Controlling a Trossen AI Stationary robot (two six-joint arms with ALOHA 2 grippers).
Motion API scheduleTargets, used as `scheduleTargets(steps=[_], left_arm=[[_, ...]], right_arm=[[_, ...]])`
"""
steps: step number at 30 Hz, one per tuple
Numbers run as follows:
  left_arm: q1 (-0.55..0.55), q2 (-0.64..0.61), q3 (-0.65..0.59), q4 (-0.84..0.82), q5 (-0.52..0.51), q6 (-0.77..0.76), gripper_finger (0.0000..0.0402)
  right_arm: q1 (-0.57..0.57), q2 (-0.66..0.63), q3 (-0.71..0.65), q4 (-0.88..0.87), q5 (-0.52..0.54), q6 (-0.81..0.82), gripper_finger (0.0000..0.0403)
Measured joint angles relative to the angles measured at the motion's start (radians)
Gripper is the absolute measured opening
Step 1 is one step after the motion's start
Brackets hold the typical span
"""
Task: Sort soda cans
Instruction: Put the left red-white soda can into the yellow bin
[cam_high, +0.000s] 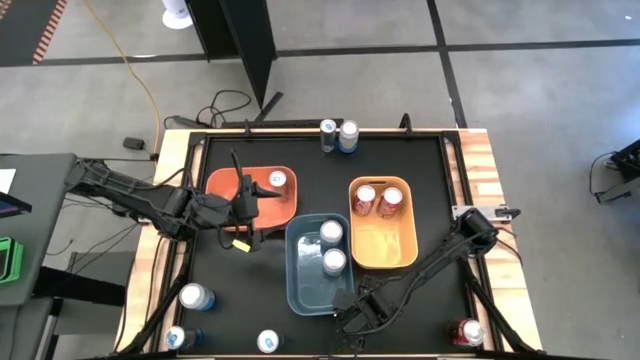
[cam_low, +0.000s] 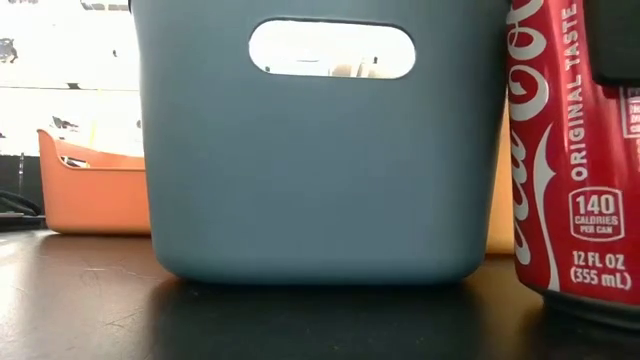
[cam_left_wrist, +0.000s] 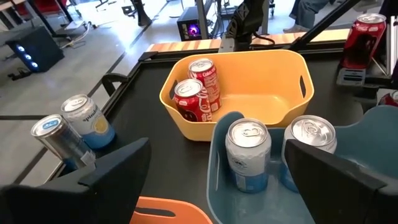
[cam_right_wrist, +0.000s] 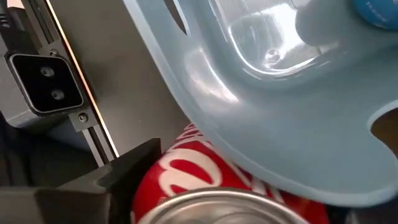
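Note:
My right gripper (cam_high: 358, 318) points down over a red soda can (cam_right_wrist: 199, 177) that stands on the table against the near end of the blue bin (cam_high: 300, 285). The same can (cam_low: 575, 150) fills the right of the low view. My left gripper (cam_high: 250, 200) hangs open over the orange bin (cam_high: 220, 185), which holds one silver can (cam_high: 277, 180). In the blue bin stand two silver cans (cam_left_wrist: 247, 152). The yellow bin (cam_high: 383, 250) holds two red cans (cam_left_wrist: 199, 93).
Two cans (cam_high: 338, 133) stand at the table's far edge. Three more (cam_high: 194, 296) (cam_high: 176, 338) (cam_high: 268, 341) stand at the near left, and a red one (cam_high: 470, 331) at the near right corner. The low camera (cam_right_wrist: 46, 84) sits on the near rail beside my right gripper.

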Motion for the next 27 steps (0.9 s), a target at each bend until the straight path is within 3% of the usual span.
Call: scheduleTargets(steps=[4, 11, 27], left_arm=[[0.000, 0.000, 0.000, 0.000, 0.000, 0.000, 0.0366], [0.000, 0.000, 0.000, 0.000, 0.000, 0.000, 0.0366], [0.000, 0.000, 0.000, 0.000, -0.001, 0.000, 0.0366]], right_arm=[[0.000, -0.002, 0.001, -0.003, -0.011, -0.002, 0.0299], [0.000, -0.002, 0.011, -0.035, -0.024, -0.018, 0.0299], [0.014, 0.002, 0.299, -0.451, -0.015, -0.081, 0.0299]])
